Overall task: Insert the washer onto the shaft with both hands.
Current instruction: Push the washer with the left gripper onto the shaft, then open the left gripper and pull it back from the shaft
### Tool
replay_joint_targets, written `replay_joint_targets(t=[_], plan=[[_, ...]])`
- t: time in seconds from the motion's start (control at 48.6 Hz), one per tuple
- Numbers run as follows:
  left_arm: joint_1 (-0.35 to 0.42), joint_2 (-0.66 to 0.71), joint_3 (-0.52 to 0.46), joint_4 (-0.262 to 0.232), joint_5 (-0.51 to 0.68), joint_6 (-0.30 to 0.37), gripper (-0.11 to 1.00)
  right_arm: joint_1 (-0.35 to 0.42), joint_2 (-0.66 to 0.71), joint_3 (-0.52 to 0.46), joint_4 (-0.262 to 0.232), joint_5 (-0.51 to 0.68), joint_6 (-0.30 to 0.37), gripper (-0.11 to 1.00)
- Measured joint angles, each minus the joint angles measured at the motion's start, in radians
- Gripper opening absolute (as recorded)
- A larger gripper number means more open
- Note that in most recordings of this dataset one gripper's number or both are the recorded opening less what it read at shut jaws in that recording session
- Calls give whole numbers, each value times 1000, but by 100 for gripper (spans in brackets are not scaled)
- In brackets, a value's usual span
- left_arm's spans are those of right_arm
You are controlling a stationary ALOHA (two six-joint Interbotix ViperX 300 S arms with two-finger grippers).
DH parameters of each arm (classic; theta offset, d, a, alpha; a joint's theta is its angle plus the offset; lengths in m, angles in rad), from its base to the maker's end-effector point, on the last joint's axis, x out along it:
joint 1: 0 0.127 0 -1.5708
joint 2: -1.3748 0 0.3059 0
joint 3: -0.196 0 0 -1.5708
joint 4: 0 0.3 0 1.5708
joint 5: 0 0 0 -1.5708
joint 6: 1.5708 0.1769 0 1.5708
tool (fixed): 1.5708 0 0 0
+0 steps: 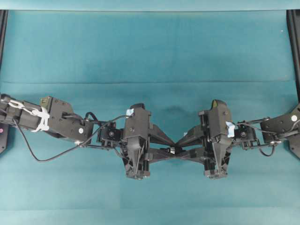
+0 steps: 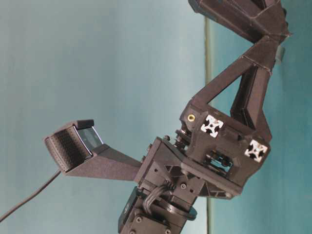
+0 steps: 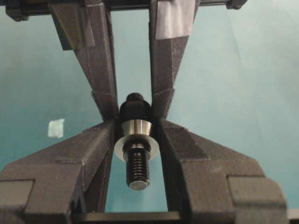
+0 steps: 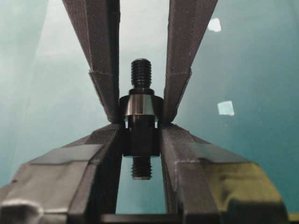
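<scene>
Overhead, left pincer (image 1: pixel 165 151) and right pincer (image 1: pixel 183 151) meet tip to tip above the teal counter (image 1: pixel 150 51), the shaft (image 1: pixel 172 150) between them. Table-level view shows one arm's black housing, its fingers meeting the other gripper's. Left wrist view: the washer (image 3: pixel 136 145) sits ringed around the shaft (image 3: pixel 136 140), clamped between the left fingers (image 3: pixel 184 154). Right wrist view: right fingers (image 4: pixel 180 140) clamp the shaft (image 4: pixel 141 135) by its dark body, just behind the washer (image 4: pixel 139 105); a tape scrap (image 4: pixel 226 108) lies beside it on the counter.
</scene>
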Motion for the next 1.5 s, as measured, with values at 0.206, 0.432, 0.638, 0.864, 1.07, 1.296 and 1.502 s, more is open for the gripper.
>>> replay_joint_targets(t=[0.206,0.432,0.638,0.864,1.07,1.296,1.502], plan=[[5,-2,-3,0,2,0,36,0,0,0,0,0,2,0],[21,-58,-18,0,35,2,87,-14,0,-2,2,-2,0,0],[44,-138,-28,0,103,3,90,-14,2,-2,2,-14,0,0],[37,-213,2,0,156,2,90,-17,0,3,2,-78,0,0],[35,-276,58,0,202,0,90,-18,0,15,2,-130,-2,0],[35,-336,127,0,264,-5,90,-18,2,23,2,-160,0,0],[35,-356,156,0,293,-40,90,-18,2,23,2,-178,0,0]])
